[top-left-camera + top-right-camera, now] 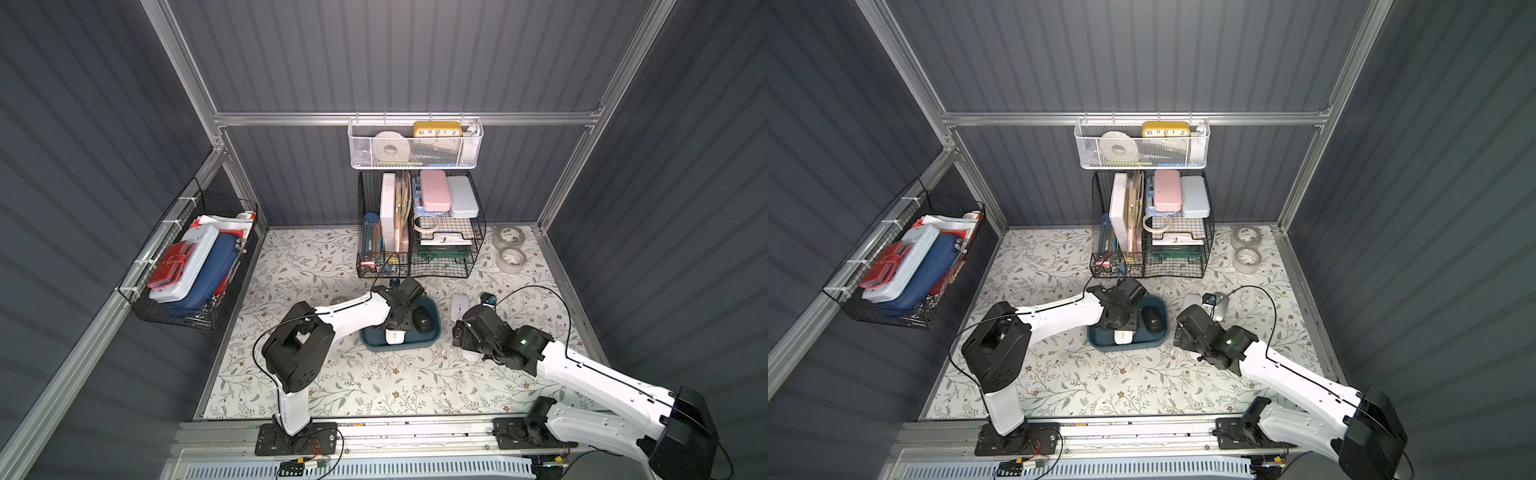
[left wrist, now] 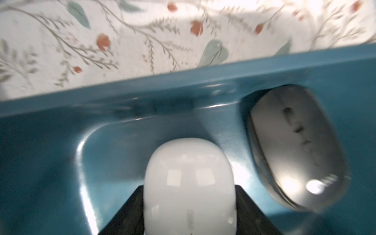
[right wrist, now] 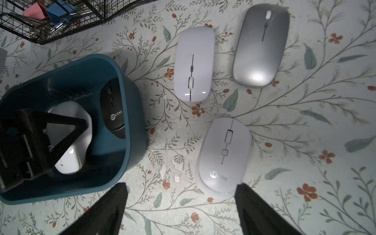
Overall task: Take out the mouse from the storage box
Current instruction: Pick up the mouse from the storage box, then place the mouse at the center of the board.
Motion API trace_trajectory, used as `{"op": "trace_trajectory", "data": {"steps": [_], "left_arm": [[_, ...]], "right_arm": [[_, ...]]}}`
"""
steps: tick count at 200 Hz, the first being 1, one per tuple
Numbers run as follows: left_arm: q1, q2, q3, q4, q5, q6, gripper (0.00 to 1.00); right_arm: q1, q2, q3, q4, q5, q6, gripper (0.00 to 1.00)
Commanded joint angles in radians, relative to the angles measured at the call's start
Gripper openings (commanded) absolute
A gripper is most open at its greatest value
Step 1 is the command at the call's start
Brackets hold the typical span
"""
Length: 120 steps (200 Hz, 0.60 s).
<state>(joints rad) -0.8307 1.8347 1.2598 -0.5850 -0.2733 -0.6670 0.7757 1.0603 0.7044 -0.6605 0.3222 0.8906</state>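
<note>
The teal storage box [image 1: 415,347] stands mid-table in both top views. Inside it lie a white mouse [image 1: 395,336] and, beside it, a black mouse [image 1: 424,322]. My left gripper [image 2: 189,203] reaches down into the box and is shut on the white mouse [image 2: 189,179], one black finger [image 2: 130,213] pressed on each side. The black mouse [image 2: 295,146] rests against the box wall [image 2: 101,114], untouched. My right gripper [image 3: 181,195] hangs open over the table to the right of the box [image 3: 130,97], holding nothing, with one fingertip near a white Lecoo mouse [image 3: 223,154].
Two more mice lie on the floral mat right of the box: a slim white mouse [image 3: 193,65] and a slim grey mouse [image 3: 260,46]. Black wire baskets [image 1: 419,232] stand just behind the box, tape rolls [image 1: 511,257] at back right, a wall basket [image 1: 187,266] on the left.
</note>
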Motion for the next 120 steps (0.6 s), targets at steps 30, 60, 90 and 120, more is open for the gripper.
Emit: {"op": "trace_trajectory", "data": {"steps": [30,60,90,120], "left_arm": [[-0.004,-0.147,0.002,-0.075,-0.051,0.033,0.63],[-0.001,-0.241,-0.028,-0.117,-0.067,0.030,0.63],[-0.001,-0.342,-0.072,-0.159,-0.078,0.018,0.63],[-0.001,-0.434,-0.117,-0.220,-0.101,-0.002,0.65]], "right_arm": [[0.008,0.006,0.003,0.019,-0.003,0.004,0.88],[0.007,0.004,-0.001,0.021,0.000,0.003,0.88],[0.007,0.010,0.001,0.024,-0.004,0.003,0.88],[0.007,0.016,0.001,0.030,-0.010,0.003,0.88]]}}
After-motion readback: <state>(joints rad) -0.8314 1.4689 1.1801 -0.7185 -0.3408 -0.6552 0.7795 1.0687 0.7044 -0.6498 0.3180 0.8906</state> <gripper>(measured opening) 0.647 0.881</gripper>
